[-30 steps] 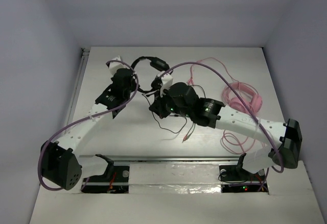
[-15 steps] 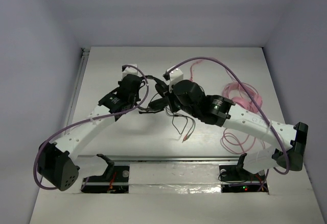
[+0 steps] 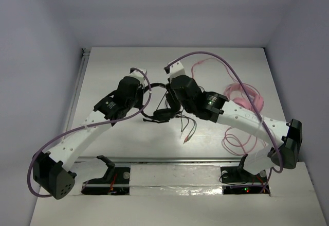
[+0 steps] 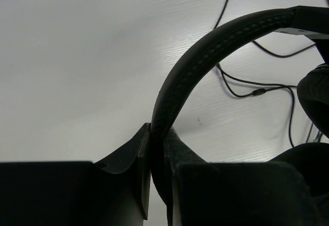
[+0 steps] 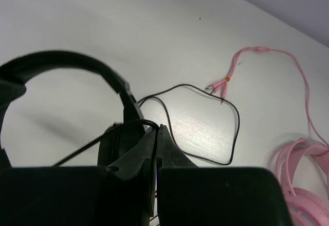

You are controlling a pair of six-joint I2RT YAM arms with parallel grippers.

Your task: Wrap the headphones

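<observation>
A: Where do things stand on the table [image 3: 103, 71]?

B: Both arms reach to its middle, left arm [image 3: 87, 128] and right arm [image 3: 247, 120] meeting over the black headphones [image 3: 160, 101]. These lie between the two wrists, with the pink headphones [image 3: 248, 100] well apart on the right.

A: Who has hold of what?

B: The left gripper [image 4: 158, 133] is clamped on the headband [image 4: 205, 46]; its jaws stand only as wide as the band, which rises between them. The right gripper [image 5: 157, 129] has its jaws pressed almost together, and the thin black cable [image 5: 234, 118] runs in at the tips, so I judge it pinched there.

A: So which step is this?

B: Early winding, I'd say. One arm steadies the headphones and the other has the cable, but most of it trails loose in loops on the table, just beside a pink plug [image 5: 226, 82].

A: And the next move?

B: It calls for carrying the pinched cable around the headband or an earcup [image 3: 163, 114] while the left grip stays firm. The slack must be kept off the pink cable.
</observation>
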